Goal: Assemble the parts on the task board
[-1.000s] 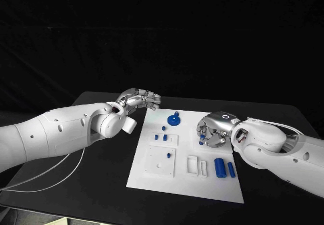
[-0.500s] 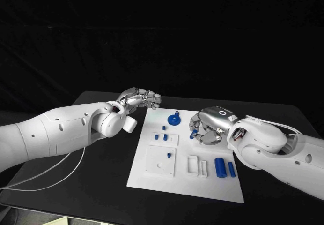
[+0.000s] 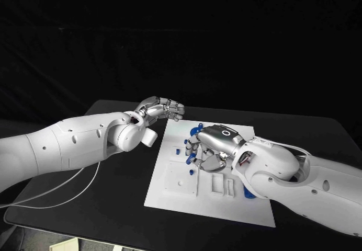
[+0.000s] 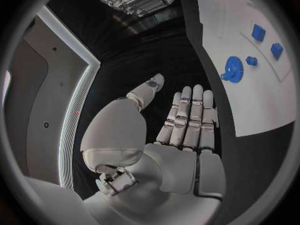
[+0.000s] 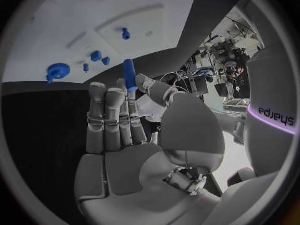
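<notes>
Over the white task board (image 3: 170, 196) at the surface's middle, the right hand (image 3: 209, 152) pinches a blue peg (image 5: 129, 75), while the left hand (image 3: 160, 110), empty with fingers together, hovers beside the board's far corner.

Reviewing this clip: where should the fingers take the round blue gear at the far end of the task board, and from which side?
Probably by its toothed rim, coming from above. The blue gear lies flat on the task board, so only the rim and the raised hub offer a hold. The left hand, empty and beside that end, seems best placed.
</notes>
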Motion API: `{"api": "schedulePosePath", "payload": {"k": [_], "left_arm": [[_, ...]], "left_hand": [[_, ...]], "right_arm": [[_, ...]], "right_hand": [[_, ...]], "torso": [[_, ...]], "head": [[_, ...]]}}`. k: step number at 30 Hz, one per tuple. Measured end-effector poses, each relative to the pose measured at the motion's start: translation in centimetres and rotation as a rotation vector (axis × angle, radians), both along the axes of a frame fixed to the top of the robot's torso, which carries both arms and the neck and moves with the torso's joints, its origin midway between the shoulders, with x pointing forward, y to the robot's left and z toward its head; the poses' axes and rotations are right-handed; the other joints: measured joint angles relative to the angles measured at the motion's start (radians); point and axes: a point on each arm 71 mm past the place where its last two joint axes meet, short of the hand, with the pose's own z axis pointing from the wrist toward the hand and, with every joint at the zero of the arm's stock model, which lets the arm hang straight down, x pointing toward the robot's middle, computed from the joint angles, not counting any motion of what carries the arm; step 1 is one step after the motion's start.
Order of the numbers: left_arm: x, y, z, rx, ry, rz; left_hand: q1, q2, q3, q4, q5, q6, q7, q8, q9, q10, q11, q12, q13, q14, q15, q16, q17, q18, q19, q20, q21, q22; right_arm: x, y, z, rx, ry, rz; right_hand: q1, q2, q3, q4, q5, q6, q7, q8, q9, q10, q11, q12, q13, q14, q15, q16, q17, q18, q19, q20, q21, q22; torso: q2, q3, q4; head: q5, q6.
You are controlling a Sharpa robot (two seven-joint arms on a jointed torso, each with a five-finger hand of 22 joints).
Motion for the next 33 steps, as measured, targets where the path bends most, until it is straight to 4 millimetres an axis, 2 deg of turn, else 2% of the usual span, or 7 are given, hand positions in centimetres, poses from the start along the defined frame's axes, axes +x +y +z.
{"api": "schedulePosePath", "payload": {"k": [6,18,24,33], "left_arm": [[0.0,-0.3,0.0,-0.001,0.0,-0.005],[0.0,-0.2,0.0,-0.001,0.0,-0.003],[0.0,-0.1,0.0,-0.001,0.001,-0.003],[0.0,-0.2,0.0,0.0,0.001,-0.003]], "left_hand": [[0.0,0.0,0.0,0.0,0.0,0.0,0.0,0.0,-0.001,0.0,0.0,0.0,0.0,0.0,0.0,0.0,0.001,-0.001,0.0,0.0,0.0,0.0],[0.0,0.0,0.0,0.0,0.0,0.0,0.0,0.0,-0.001,0.0,0.0,0.0,-0.001,0.0,0.0,0.0,0.001,-0.006,0.0,0.0,0.0,0.0],[0.0,0.0,0.0,0.0,0.0,0.0,0.0,0.0,-0.001,0.0,0.0,0.0,-0.002,0.0,0.0,-0.004,0.002,-0.007,0.0,0.0,0.0,0.001],[0.0,0.0,0.0,0.0,0.0,0.0,0.0,0.0,-0.001,0.0,0.0,0.0,-0.002,0.0,0.0,-0.004,0.002,-0.007,0.0,0.0,-0.004,0.002]], "right_arm": [[-0.8,1.7,-0.7,0.006,0.017,0.044],[-1.2,2.7,-3.4,-0.041,0.049,0.072],[-1.4,3.0,-4.3,-0.058,0.054,0.08],[-1.8,3.1,-4.8,-0.081,0.047,0.093]], "right_hand": [[0.0,0.0,0.0,0.0,0.0,0.0,0.0,0.0,0.004,0.0,0.0,0.0,0.0,0.001,0.001,0.0,0.0,0.0,0.0,0.0,0.0,0.001],[0.0,0.0,0.0,0.0,0.0,0.0,0.0,-0.003,0.011,0.006,0.001,-0.003,0.002,0.004,0.004,0.002,0.0,0.0,0.005,-0.002,0.006,0.005],[0.0,0.0,-0.003,-0.003,0.0,0.0,0.0,-0.003,0.011,0.007,0.0,-0.002,0.002,0.005,0.005,0.002,0.0,0.0,0.009,-0.002,0.006,0.005],[0.0,0.0,-0.006,-0.006,-0.001,0.0,0.0,-0.004,0.011,0.007,0.0,0.0,0.002,0.006,0.001,0.002,0.0,0.0,0.009,-0.002,0.006,0.007]], "torso": [[0.0,-0.0012,0.0005],[0.0,-0.0012,0.0011],[0.0,0.0,0.0],[0.0,0.0007,-0.0013]], "head": [[0.012,-0.004],[0.035,-0.017],[0.043,-0.021],[0.048,-0.024]]}}
